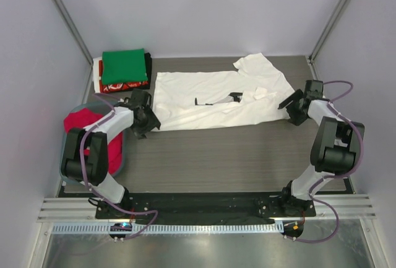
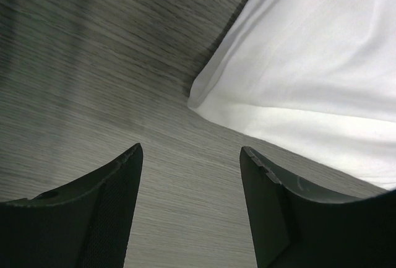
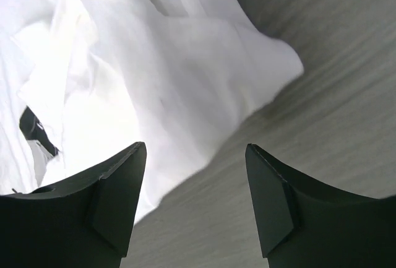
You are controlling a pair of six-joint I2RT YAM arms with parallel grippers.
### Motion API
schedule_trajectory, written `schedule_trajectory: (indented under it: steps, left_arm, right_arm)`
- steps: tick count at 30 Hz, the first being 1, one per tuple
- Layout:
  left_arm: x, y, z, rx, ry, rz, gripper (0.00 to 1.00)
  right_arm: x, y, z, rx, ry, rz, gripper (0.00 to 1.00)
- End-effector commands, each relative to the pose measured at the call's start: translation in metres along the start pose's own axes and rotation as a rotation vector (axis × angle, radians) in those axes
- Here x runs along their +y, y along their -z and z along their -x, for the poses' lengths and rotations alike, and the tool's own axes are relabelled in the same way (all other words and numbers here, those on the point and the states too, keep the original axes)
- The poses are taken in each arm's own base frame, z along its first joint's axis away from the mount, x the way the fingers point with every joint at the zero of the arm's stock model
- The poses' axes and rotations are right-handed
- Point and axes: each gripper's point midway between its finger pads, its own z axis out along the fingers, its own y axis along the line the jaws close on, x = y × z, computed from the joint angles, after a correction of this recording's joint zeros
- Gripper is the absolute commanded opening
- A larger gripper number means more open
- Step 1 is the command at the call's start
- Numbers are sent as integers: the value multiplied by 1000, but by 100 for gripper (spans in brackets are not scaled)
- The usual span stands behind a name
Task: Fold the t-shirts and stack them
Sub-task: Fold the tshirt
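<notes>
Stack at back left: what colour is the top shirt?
Green. The top shirt shows best in the top external view.

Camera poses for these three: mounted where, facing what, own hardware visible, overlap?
Top external: above, behind the bases, looking down on the table; left arm, right arm, left gripper, right gripper show.
Left wrist: on left arm, facing the white t-shirt corner; own open fingers show.
Right wrist: on right arm, facing the shirt's bunched edge; own open fingers show.
Shared: all see the white t-shirt and table.
</notes>
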Motion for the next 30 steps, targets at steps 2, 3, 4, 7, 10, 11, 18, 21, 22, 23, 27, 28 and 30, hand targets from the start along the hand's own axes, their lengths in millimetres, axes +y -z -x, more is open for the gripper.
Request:
schedule_trajectory:
  steps: [2, 3, 4, 7, 10, 11, 18, 21, 22, 23, 27, 28, 30]
  left_arm:
    - [-9, 0, 14, -37, -13, -13, 65]
    - [-11, -1, 15, -39, -14, -17, 65]
    - [-11, -4, 14, -35, -13, -13, 65]
    - [-12, -8, 13, -23, -11, -12, 63]
    - [-14, -13, 14, -26, -12, -19, 61]
    - [-14, -17, 13, -19, -11, -14, 60]
    - [-26, -32, 17, -6, 6, -28, 22]
    - [-40, -13, 32, -51, 21, -74, 3]
    - [-45, -6, 38, -63, 24, -86, 0]
    - [-45, 0, 40, -59, 22, -77, 0]
    - [-71, 49, 77, -134, 7, -121, 0]
    - [-81, 72, 91, -184, 6, -157, 0]
    - [-75, 89, 96, -214, 9, -139, 0]
  right_arm:
    - [30, -7, 37, -69, -13, 72, 68]
    - [28, -12, 37, -65, -13, 58, 67]
    - [28, -14, 40, -71, -10, 53, 66]
    - [20, -22, 43, -80, 7, 11, 61]
    - [15, -29, 43, -74, 19, -12, 51]
    - [13, -31, 40, -64, 20, -16, 47]
    - [1, -30, 24, -36, 30, -31, 1]
    - [4, -16, 29, -65, 46, -22, 1]
    - [11, -9, 38, -86, 49, -7, 1]
    - [16, 0, 40, -83, 48, 0, 1]
    - [60, 56, 78, -170, 57, 104, 1]
    - [68, 75, 88, -200, 55, 114, 1]
    - [74, 113, 100, -267, 50, 135, 1]
